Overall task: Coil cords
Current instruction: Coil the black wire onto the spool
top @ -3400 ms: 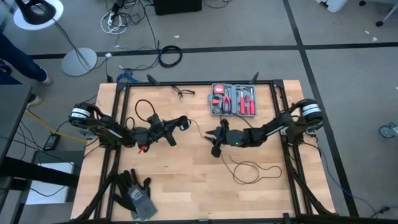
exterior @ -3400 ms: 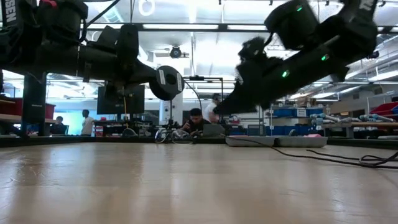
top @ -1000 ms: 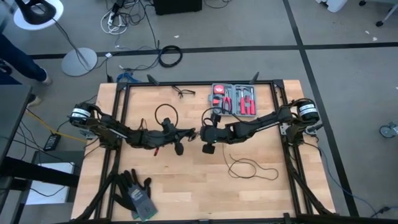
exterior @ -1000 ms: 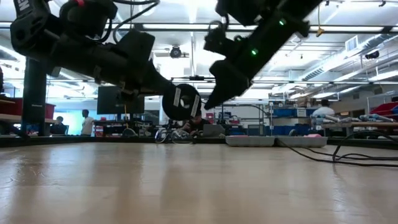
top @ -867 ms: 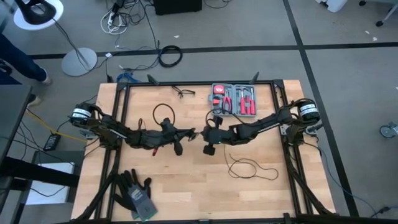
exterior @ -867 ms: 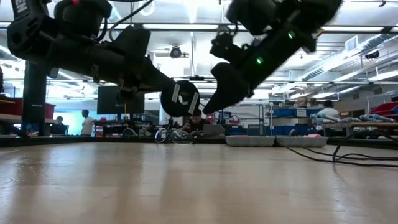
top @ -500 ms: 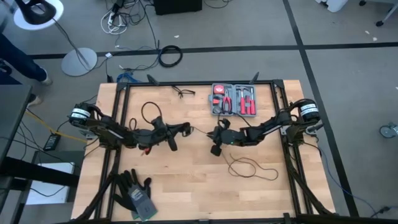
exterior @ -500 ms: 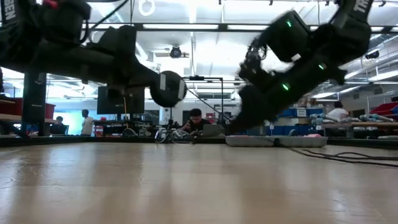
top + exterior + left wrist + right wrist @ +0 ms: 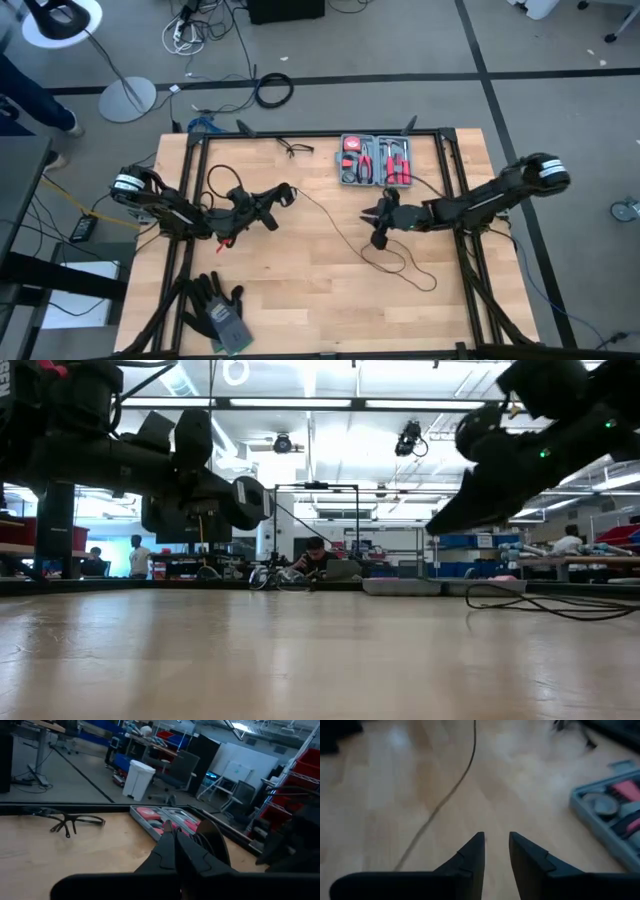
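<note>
Across the tabletop, the cord runs from the clenched left gripper toward the parted, empty right gripper.

high: straight down, far | low: table-level, facing room | wrists: forward, close | shared: tool case

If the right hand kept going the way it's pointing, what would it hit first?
Probably the thin black cord, stretched across the bare wood ahead of the right hand. Depth is unclear, so it might pass above the cord.
</note>
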{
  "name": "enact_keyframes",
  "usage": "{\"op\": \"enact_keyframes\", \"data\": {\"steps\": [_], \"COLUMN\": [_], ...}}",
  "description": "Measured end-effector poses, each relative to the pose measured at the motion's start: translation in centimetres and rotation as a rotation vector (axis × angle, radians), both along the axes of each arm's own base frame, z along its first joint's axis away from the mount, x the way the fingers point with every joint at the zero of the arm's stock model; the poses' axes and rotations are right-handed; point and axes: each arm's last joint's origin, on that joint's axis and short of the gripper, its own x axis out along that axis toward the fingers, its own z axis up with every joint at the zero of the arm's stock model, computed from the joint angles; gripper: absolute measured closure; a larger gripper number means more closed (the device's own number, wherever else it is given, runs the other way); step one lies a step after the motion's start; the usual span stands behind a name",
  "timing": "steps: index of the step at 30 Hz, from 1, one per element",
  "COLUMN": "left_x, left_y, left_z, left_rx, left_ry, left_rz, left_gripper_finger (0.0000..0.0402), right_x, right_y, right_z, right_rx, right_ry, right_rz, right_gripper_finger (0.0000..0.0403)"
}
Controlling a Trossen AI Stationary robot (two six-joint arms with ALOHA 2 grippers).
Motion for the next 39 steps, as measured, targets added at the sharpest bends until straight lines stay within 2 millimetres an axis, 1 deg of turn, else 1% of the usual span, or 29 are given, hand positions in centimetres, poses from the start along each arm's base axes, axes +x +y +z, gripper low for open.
{"op": "enact_keyframes", "data": {"steps": [3,7,11,15,20,23,25,29,34,39], "left_x": [0.0,0.0,0.1,0.2,0.2,0.2,0.2,0.2,0.2,0.2], "left_y": [0.0,0.0,0.0,-0.1,-0.1,-0.1,-0.1,-0.1,-0.1,-0.1], "left_z": [0.0,0.0,0.1,0.1,0.1,0.1,0.1,0.2,0.3,0.3], "left_rx": [0.001,0.015,0.021,0.023,0.024,0.025,0.028,0.038,0.040,0.042], "left_ry": [0.005,0.016,0.017,0.019,0.019,0.019,0.022,0.016,0.012,0.013], "left_rz": [-0.001,0.000,-0.006,-0.025,-0.041,-0.041,-0.040,-0.041,-0.040,-0.039], "left_gripper_finger": [0.0401,0.0401,0.0401,0.0401,0.0401,0.0401,0.0401,0.0401,0.0401,0.0401], "right_x": [-0.4,0.6,2.7,5.2,8.3,9.9,10.5,11.2,11.1,10.9], "right_y": [-0.4,-0.3,0.0,0.4,0.5,0.4,0.2,-0.4,-0.9,-1.0], "right_z": [0.2,0.2,-0.8,-2.3,-3.1,-3.3,-3.5,-3.4,-3.7,-4.1], "right_rx": [0.021,0.057,0.040,-0.013,-0.100,-0.134,-0.156,-0.160,-0.139,-0.112], "right_ry": [-0.061,-0.156,-0.206,-0.186,-0.158,-0.147,-0.134,-0.116,-0.085,-0.049], "right_rz": [-0.023,-0.040,-0.026,-0.001,0.027,0.029,0.029,0.006,-0.023,-0.059], "right_gripper_finger": [0.0312,0.0312,0.0312,0.0311,0.0312,0.0312,0.0313,0.0314,0.0314,0.0318]}}
